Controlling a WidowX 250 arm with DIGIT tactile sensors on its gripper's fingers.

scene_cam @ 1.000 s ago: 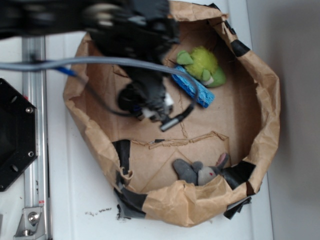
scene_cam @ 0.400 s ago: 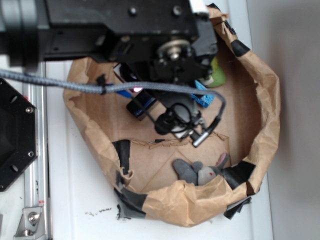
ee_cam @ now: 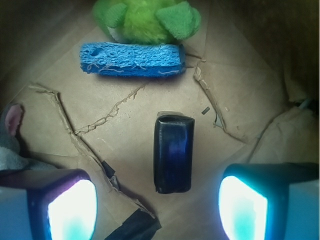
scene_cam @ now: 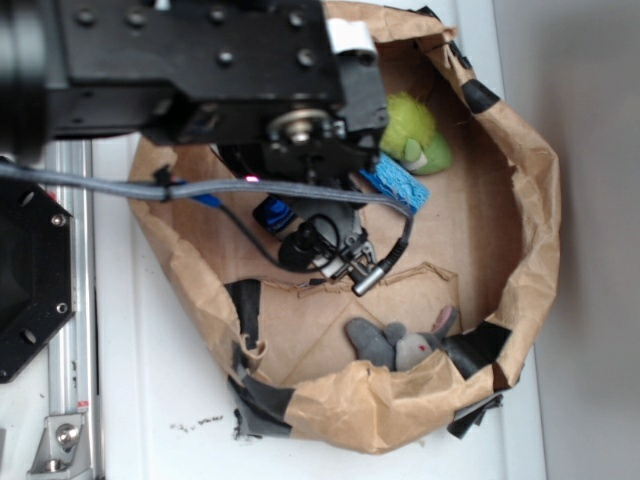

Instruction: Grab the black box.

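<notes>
The black box (ee_cam: pixel 173 152) is a small glossy block lying on the brown paper floor, long side pointing away from me. In the wrist view it sits just ahead of my gripper (ee_cam: pixel 157 207) and between the lines of the two fingers, touching neither. The gripper is open, its pale pads (ee_cam: pixel 72 210) wide apart and holding nothing. In the exterior view my gripper (scene_cam: pixel 322 245) hangs low inside the paper bag. A dark glossy corner that looks like the box (scene_cam: pixel 271 214) shows just left of the gripper, mostly hidden by the arm.
A blue sponge (ee_cam: pixel 132 59) lies beyond the box, with a green plush toy (ee_cam: pixel 147 17) behind it. A grey mouse toy (scene_cam: pixel 400 345) lies by the near bag wall. The crumpled paper bag rim (scene_cam: pixel 540 200) rings everything. A black tape patch (ee_cam: pixel 135 227) lies under the gripper.
The arm swung right over the bag, then came back a little to the left. The sponge and green toy show again at the right.
</notes>
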